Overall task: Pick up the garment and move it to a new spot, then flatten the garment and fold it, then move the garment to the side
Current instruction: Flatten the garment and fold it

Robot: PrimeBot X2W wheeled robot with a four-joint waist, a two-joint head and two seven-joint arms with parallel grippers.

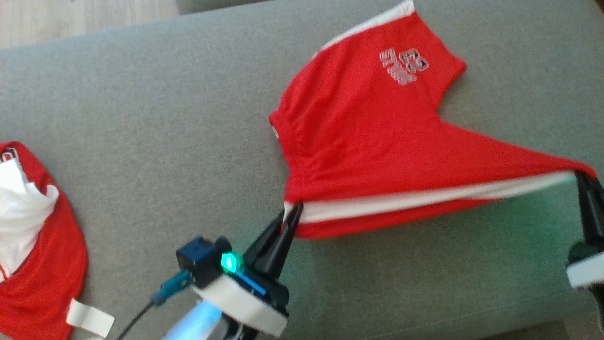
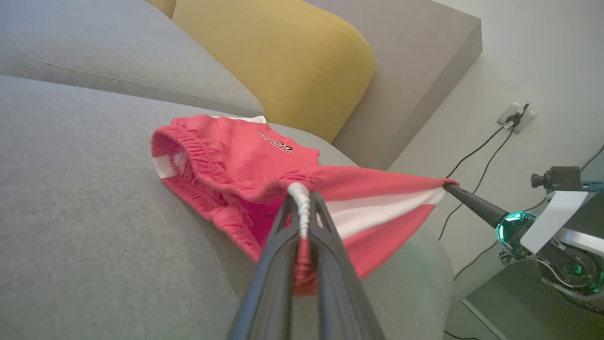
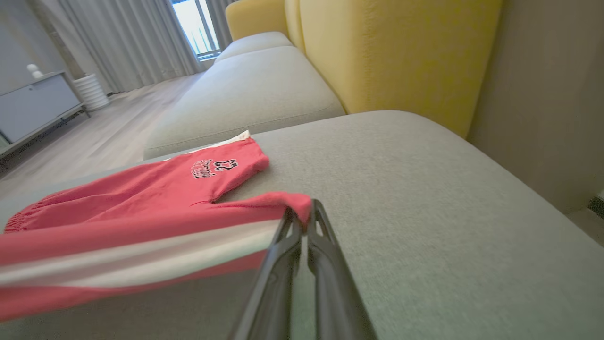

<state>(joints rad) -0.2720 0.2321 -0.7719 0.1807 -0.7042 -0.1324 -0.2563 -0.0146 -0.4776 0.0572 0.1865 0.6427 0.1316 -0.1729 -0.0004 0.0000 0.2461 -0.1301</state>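
Note:
The garment [image 1: 377, 137] is a pair of red shorts with a white side stripe and a grey printed number. Its far leg lies on the grey sofa seat [image 1: 141, 118], while the near edge is lifted and stretched between both grippers. My left gripper [image 1: 293, 210] is shut on the elastic waistband corner, seen close up in the left wrist view [image 2: 302, 193]. My right gripper [image 1: 583, 177] is shut on the hem corner of the near leg [image 3: 304, 215]. The left wrist view also shows the right gripper [image 2: 448, 185] pinching the far end of the stripe.
A second red and white garment [image 1: 37, 245] lies crumpled at the seat's left edge. Yellow back cushions [image 3: 396, 52] stand behind the seat. The sofa's front edge runs just below the grippers. A wall socket with cables [image 2: 514, 118] is beyond the armrest.

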